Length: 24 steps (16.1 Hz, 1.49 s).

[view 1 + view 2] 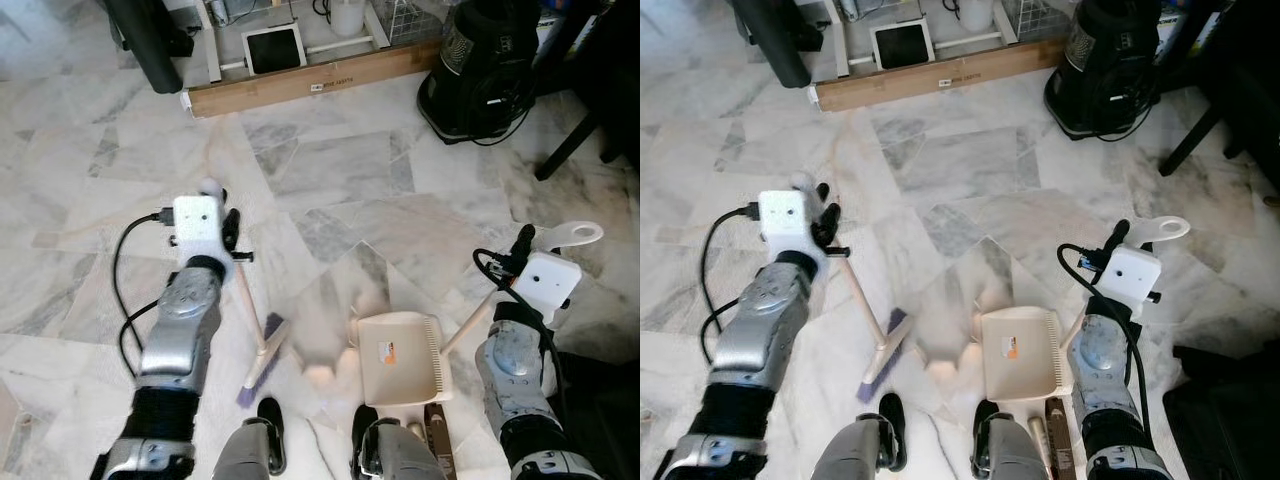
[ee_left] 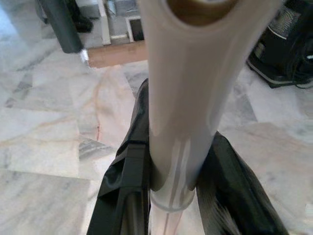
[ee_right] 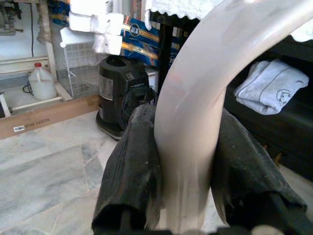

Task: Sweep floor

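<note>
My left gripper [image 1: 228, 232] is shut on the pale handle of a small broom [image 1: 250, 305]. Its purple bristle head [image 1: 264, 358] rests on the marble floor just ahead of my left foot. The left wrist view shows the black fingers [image 2: 128, 171] clamped on both sides of the handle [image 2: 188, 93]. My right gripper [image 1: 522, 245] is shut on the looped handle [image 1: 572, 232] of a cream dustpan [image 1: 398, 357]. The pan lies flat on the floor before my right foot. A blurred pale smear [image 1: 318, 360] sits on the floor between broom head and pan.
A black appliance [image 1: 487, 68] with a cord stands at the back right. A long cardboard box [image 1: 310, 78] lies along the back, with a white rack and tablet [image 1: 274, 47] behind it. A dark chair leg [image 1: 565, 150] slants at the right. Brown stick-like objects [image 1: 437, 440] lie by my right foot.
</note>
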### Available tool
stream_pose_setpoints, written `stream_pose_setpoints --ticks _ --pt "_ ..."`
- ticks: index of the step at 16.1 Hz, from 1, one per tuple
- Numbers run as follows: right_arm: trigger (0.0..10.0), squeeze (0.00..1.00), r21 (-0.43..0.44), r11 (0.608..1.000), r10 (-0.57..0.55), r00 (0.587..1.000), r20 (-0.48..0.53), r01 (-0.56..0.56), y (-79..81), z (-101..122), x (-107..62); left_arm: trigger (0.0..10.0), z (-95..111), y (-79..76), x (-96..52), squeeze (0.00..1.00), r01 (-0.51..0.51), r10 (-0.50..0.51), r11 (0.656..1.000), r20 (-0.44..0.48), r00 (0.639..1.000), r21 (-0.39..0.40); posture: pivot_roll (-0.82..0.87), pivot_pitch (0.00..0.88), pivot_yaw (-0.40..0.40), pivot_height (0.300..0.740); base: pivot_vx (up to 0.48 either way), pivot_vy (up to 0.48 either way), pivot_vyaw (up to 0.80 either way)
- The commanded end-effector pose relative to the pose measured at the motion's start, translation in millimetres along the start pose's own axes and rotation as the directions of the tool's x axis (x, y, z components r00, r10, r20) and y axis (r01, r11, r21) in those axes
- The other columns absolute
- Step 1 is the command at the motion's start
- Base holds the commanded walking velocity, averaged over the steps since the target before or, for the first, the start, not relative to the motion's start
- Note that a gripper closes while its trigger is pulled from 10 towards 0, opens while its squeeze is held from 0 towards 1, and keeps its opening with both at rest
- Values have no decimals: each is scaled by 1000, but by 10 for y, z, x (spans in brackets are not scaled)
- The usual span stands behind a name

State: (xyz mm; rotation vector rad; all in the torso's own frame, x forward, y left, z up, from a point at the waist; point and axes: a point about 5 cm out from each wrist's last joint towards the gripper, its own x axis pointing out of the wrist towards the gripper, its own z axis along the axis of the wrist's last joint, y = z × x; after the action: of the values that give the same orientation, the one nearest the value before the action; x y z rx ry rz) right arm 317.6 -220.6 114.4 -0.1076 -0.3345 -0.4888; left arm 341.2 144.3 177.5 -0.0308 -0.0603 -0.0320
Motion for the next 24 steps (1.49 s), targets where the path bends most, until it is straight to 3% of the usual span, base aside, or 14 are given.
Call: stream_pose_setpoints --ticks 1,5,9,17,20,24 --pt "10000 0 -31 999 22 998 -59 -24 2 -139 -135 10000 -147 -74 -11 0 32 -36 998 -80 996 -46 108 402 35 740 0 0 0" --pt "10000 0 -33 999 25 998 -64 -28 16 -152 -144 10000 -148 -332 7 0 189 -221 957 -131 966 -222 106 403 35 740 0 0 0" --pt "10000 0 -42 998 38 996 -75 -41 42 -173 -165 10000 -103 -440 -8 0 275 -318 924 -134 939 -265 113 401 38 740 0 0 0" --pt "10000 0 -22 998 59 993 -101 -61 111 -217 -231 10000 171 -460 46 0 292 -336 826 -5 942 -482 120 392 40 740 0 0 0" --pt "10000 0 -13 998 63 993 -102 -65 138 -206 -208 10000 230 -434 62 0 290 -321 825 20 947 -485 116 375 38 740 0 0 0" --pt "10000 0 5 997 75 993 -91 -75 162 -164 -133 10000 422 -265 106 0 267 -249 846 100 963 -462 110 326 35 740 0 0 0"
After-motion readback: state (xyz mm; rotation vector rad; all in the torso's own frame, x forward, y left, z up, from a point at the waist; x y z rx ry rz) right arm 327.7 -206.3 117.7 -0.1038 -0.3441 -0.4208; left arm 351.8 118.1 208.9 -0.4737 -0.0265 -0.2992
